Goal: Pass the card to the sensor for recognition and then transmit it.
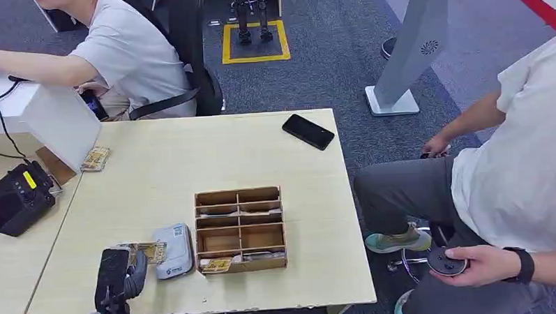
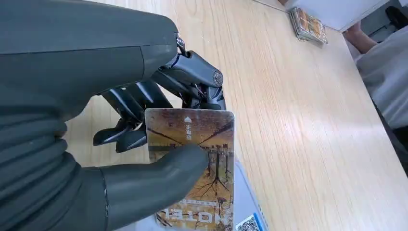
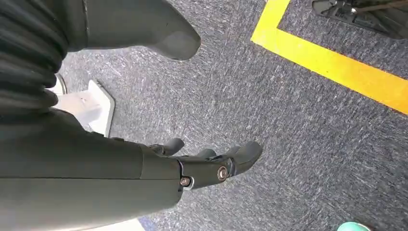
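Step in hand, I judge: card pinched and about to be presented to the sensor. The left hand holds a brown-and-yellow printed plastic card, thumb pressed on its face, dark fingers behind it. In the head view that hand sits at the near edge of the light wooden surface, the card reaching toward and touching or just over a small pale grey-white rounded sensor box; contact can't be told for sure.

Next move prob. calls for laying the card flat over the sensor's top w/o loosening the pinch, then a hand-off, likely to the person seated on the robot's right.

The right hand hangs over grey carpet, fingers open, holding nothing.

Containers: a brown wooden compartment rack stands just beside the sensor. Its near slots show at least one card-like item at the front; back compartments look bare, but it's too small to be sure. A small stack of similar cards lies far off by a white panel; a black phone at the far edge.
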{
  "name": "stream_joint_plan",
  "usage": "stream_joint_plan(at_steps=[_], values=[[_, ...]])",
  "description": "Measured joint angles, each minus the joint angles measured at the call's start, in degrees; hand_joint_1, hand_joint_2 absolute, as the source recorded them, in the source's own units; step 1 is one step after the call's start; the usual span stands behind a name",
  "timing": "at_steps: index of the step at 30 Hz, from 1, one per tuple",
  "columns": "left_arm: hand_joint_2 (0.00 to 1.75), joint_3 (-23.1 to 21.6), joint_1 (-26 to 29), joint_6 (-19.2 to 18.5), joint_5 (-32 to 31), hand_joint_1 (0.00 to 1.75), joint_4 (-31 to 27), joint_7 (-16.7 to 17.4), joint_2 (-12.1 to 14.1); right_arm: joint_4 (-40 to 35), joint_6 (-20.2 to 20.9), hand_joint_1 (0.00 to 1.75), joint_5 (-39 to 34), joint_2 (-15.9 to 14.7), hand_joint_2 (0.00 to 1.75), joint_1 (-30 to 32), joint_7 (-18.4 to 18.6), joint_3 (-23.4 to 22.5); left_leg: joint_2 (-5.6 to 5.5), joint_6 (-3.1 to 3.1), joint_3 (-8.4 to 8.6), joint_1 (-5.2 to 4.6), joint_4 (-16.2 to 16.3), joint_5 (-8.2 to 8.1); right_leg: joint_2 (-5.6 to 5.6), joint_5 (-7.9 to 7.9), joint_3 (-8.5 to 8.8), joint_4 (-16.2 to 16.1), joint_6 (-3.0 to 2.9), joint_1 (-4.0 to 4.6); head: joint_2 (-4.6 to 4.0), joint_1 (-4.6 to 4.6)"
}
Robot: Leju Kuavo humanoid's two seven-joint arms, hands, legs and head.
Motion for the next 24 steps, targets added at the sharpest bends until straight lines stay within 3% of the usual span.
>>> stream_joint_plan(at_steps=[8, 24], values=[[1.75, -0.35, -0.25, -0.42, 1.66, 1.75, 0.00, -0.07, -0.04, -0.02, -0.22, 0.00, 0.15, 0.07, 1.75, 0.00, 0.02, 0.00, 0.00, 0.00, 0.00, 0.00, 0.00, 0.00, 0.00, 0.00, 0.00, 0.00, 0.00, 0.00, 0.00, 0.00], [1.75, -1.99, -0.50, -0.09, -2.36, 1.75, 0.07, 0.63, -0.07, -0.02, -0.63, 0.00, 0.68, 0.17, 1.75, -0.01, 0.42, 0.00, 0.00, 0.00, 0.00, 0.00, 0.00, 0.00, 0.00, 0.00, 0.00, 0.00, 0.00, 0.00, 0.00, 0.00]])
